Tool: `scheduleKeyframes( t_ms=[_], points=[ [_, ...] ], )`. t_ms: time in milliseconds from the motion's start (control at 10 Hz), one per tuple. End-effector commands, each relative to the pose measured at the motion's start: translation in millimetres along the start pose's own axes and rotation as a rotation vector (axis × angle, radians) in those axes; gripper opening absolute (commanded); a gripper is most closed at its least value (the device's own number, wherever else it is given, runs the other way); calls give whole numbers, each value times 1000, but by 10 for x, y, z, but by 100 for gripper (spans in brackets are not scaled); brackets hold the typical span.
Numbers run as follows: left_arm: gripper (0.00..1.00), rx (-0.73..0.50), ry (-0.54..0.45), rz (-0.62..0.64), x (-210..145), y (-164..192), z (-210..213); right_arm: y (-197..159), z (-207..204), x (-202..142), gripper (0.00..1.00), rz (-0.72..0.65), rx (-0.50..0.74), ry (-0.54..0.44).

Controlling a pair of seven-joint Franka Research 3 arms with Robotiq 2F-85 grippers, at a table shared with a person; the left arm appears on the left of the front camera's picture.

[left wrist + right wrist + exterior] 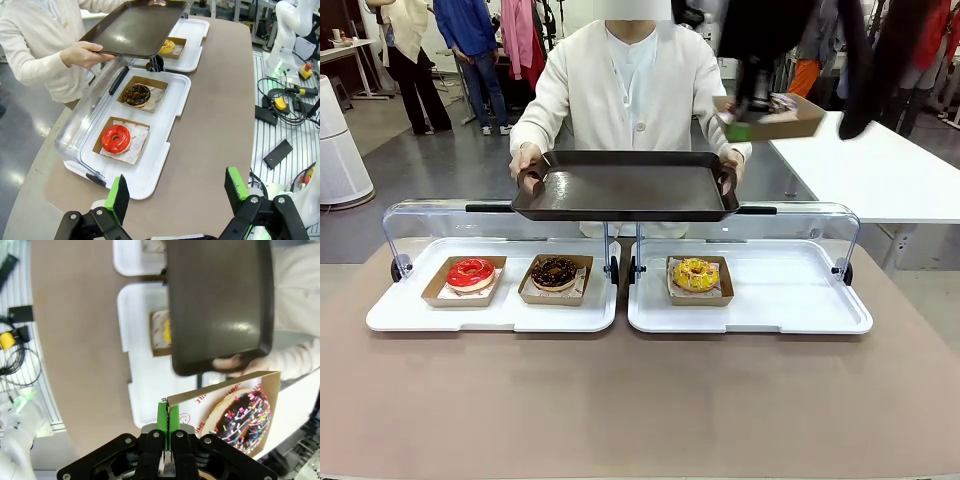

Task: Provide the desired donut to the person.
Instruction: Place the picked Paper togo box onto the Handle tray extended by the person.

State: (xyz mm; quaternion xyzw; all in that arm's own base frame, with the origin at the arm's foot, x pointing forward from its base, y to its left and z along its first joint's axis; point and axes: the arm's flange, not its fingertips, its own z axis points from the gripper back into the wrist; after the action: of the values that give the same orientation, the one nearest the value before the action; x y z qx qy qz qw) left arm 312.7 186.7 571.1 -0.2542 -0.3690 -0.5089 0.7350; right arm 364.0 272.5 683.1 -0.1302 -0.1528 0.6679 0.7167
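So the whole thing comes down to this: the sprinkle donut (241, 416) is up in the air in its cardboard tray (220, 387), and the dark serving tray (625, 190) the person (630, 80) is holding out sits lower and off to the robot's left of it. In the front view the cardboard tray hangs just past the serving tray's right end, close to the person's hand (732, 165) gripping that end. The serving tray's long axis runs side to side across the table, so we'd guess the drop calls for a sideways shift toward the middle plus a bit of lowering, while keeping clear of that hand.

The right gripper (166, 416) is clamped tight on one thin wall of the cardboard tray, green pads squeezed together with just the card between them. The donut sits out to one side of the pinch, so the load hangs off an edge hold. We reckon it could tip if the move is jerky.

The left gripper (177, 189) is spread wide with nothing in it, hanging back over the near side of the table (640, 400), well apart from the serving tray. The right arm is clearly the nearer one.

The red donut (470, 273), chocolate donut (555, 271) and yellow donut (696, 273) sit untouched in the display below.
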Motion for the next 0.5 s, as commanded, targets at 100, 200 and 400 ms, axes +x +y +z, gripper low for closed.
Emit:
scheduleKeyframes(
  t_ms=[100, 200, 400],
  points=[
    [100, 3, -12, -9, 2, 4, -5, -594, -387, 526, 2, -66, -2, -6],
    [100, 3, -12, -9, 2, 4, -5, -705, -580, 627, 2, -71, 7, -16],
    [100, 3, -12, -9, 2, 4, -5, -888, -889, 626, 2, -85, 17, -70]
  ],
)
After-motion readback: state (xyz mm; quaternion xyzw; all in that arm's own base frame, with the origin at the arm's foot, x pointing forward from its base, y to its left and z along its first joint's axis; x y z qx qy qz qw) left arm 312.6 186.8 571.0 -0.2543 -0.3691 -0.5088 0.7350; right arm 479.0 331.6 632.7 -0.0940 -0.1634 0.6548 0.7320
